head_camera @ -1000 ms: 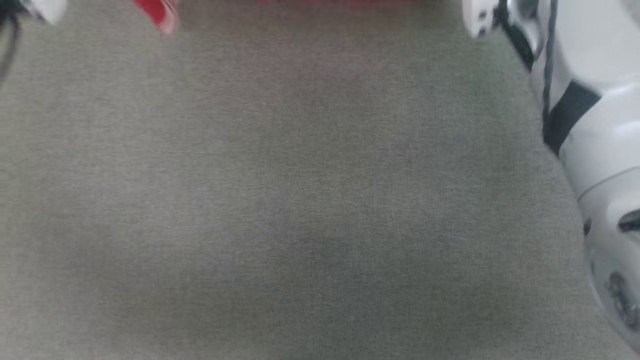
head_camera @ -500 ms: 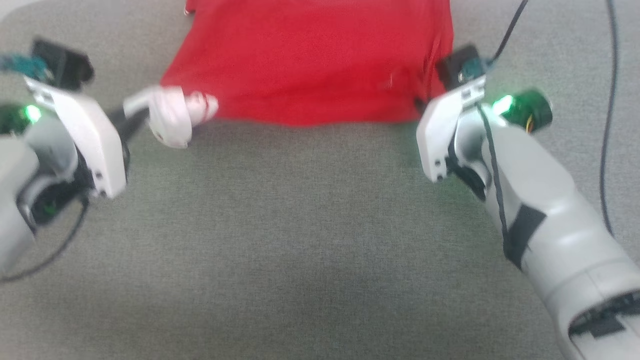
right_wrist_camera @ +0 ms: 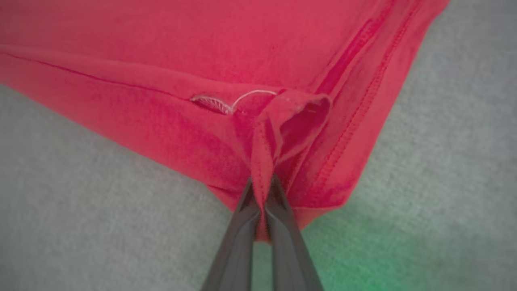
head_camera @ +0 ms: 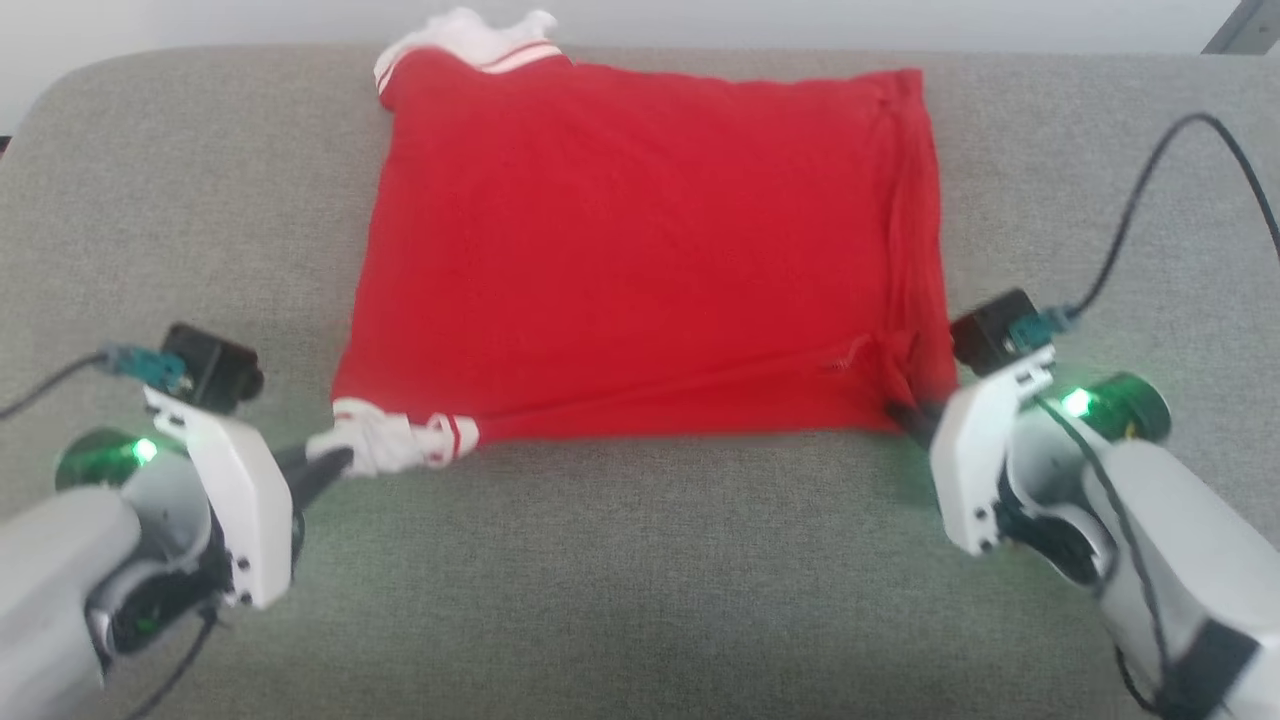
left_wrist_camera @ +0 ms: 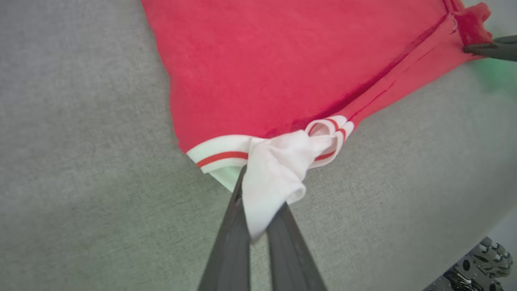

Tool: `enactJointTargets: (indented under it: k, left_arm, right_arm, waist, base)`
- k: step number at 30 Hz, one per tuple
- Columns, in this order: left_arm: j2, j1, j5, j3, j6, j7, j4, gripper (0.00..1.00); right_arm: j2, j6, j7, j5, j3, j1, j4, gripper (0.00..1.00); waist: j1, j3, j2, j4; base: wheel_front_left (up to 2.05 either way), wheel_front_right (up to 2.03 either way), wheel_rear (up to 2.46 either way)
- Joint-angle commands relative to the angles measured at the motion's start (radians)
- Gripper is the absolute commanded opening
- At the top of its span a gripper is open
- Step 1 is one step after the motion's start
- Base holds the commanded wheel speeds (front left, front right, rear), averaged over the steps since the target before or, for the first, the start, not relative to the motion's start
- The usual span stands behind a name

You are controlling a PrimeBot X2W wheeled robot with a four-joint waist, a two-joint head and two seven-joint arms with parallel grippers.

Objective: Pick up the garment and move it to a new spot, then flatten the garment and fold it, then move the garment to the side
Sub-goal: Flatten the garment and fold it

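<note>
The garment [head_camera: 640, 250] lies as a rough red rectangle on the grey cushion [head_camera: 640, 580]. It spreads away from both sets of fingertips, and its near edge runs from one gripper to the other.

The left gripper [left_wrist_camera: 260, 194] is clamped on the white sleeve [left_wrist_camera: 278, 169] at the near-left corner. The bunched white cloth sits between the two dark fingers and spills over their tips. The cuff [left_wrist_camera: 222, 155], with its red stripe, lies just beyond the tips and to their left in the wrist view, and the red body cloth starts right past it.

The right gripper [right_wrist_camera: 262, 190] is pinched tight on a tuck of red cloth at the near-right corner — the fold stands between the fingertips and opens into a small loop just beyond them. Farther out from those tips a loose white thread [right_wrist_camera: 252, 93] curls beside a short stitched slit. A double-stitched hem [right_wrist_camera: 363, 109] runs away to the right of the fingers.

A taut crease crosses the red cloth from one pinched corner toward the other. At the far-left corner, well away from both grippers, the far sleeve [head_camera: 470, 35] lies crumpled in white.

A green lamp [head_camera: 1078, 403] glows behind the right fingers — its tint falls on the cushion beneath them. A black cable [head_camera: 1150, 200] arcs up from that wrist.
</note>
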Motion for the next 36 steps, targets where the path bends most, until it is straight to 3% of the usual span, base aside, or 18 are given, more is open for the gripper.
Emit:
enactJointTargets:
  k: [1,5,11,21,29,36]
  left_arm:
    - [0.008,0.017,0.007,0.002,0.007,0.000,-0.012,0.00]
    - [0.047,0.100,0.006,0.002,0.052,0.012,-0.121,0.00]
    - [0.099,0.183,0.001,0.002,0.108,0.038,-0.240,0.00]
    - [0.182,0.174,0.039,0.036,0.171,0.031,-0.354,0.00]
    - [0.208,0.066,0.134,0.088,0.153,0.012,-0.343,0.00]
    - [0.141,-0.068,0.207,0.121,0.077,0.030,-0.227,0.00]
  right_arm:
    - [-0.019,-0.003,0.027,0.004,0.001,0.047,-0.010,0.00]
    - [-0.088,-0.003,0.125,0.030,-0.047,0.185,-0.190,0.00]
    - [-0.123,-0.003,0.227,0.049,-0.129,0.340,-0.362,0.00]
    - [-0.060,-0.003,0.246,-0.043,-0.300,0.454,-0.547,0.00]
    - [0.013,-0.003,0.224,-0.123,-0.366,0.404,-0.599,0.00]
    - [0.058,-0.003,0.180,-0.188,-0.377,0.271,-0.543,0.00]
  waist:
    - [0.0000,-0.002,-0.0002,0.000]
    - [0.0000,-0.013,-0.0002,0.002]
    - [0.0000,-0.016,-0.0002,0.004]
    - [0.0000,-0.012,-0.0002,-0.008]
    - [0.0000,-0.009,-0.0002,-0.034]
    - [0.0000,0.024,-0.0002,-0.054]
  base:
    - [0.00,0.00,0.00]
    - [0.00,0.00,0.00]
    - [0.00,0.00,0.00]
    - [0.00,0.00,0.00]
    - [0.00,0.00,0.00]
    - [0.00,0.00,0.00]
